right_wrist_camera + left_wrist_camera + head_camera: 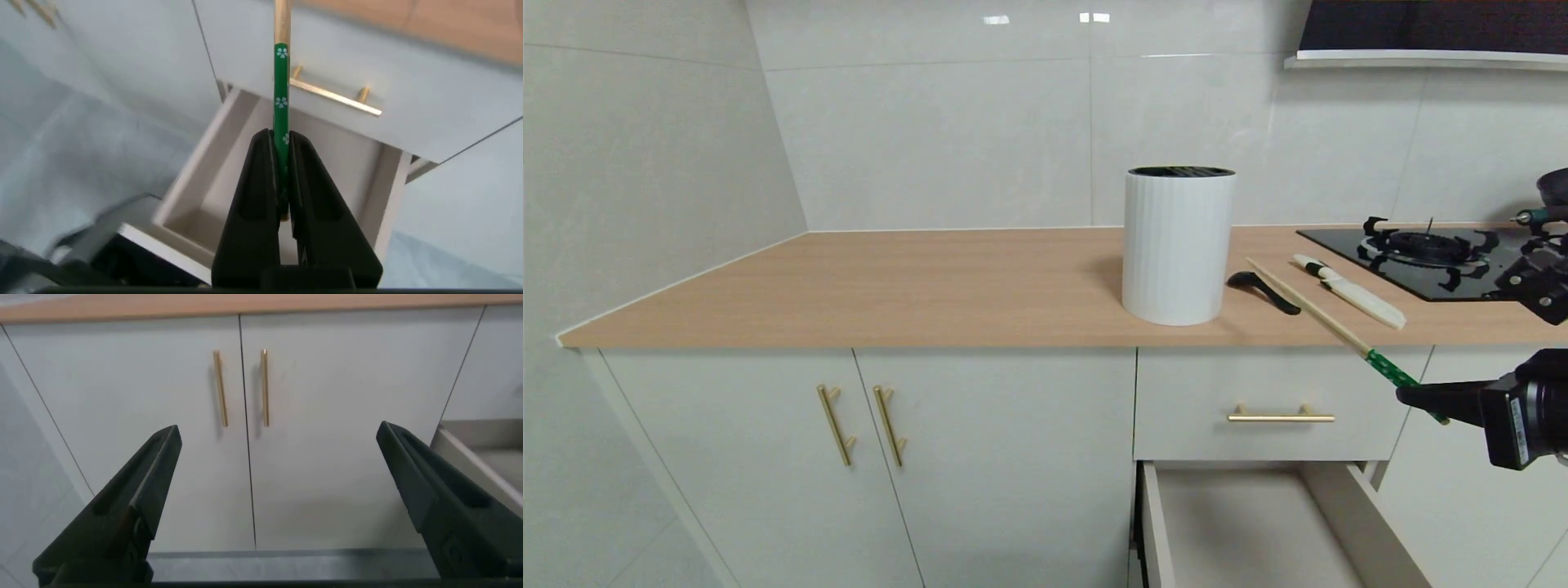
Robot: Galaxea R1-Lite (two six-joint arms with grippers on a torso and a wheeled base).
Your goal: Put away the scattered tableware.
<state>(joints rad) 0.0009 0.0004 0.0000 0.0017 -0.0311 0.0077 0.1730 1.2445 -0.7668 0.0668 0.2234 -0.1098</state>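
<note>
My right gripper [1421, 395] is shut on the green, flower-patterned end of a wooden chopstick [1327, 316], held in front of the cabinet at the right, above the open drawer [1233, 523]. In the right wrist view the chopstick [281, 73] stands between the closed fingers [260, 188] over the drawer [245, 188]. On the counter beside the white ribbed holder [1176, 245] lie a black spoon [1262, 290] and a white-bladed knife [1352, 292]. My left gripper [278, 498] is open, low before the cabinet doors [245, 416].
A black gas hob [1421, 253] sits at the counter's right end. The wooden counter [890, 286] stretches bare to the left. A shut drawer with a gold handle [1281, 417] sits above the open one. Tiled walls stand behind and to the left.
</note>
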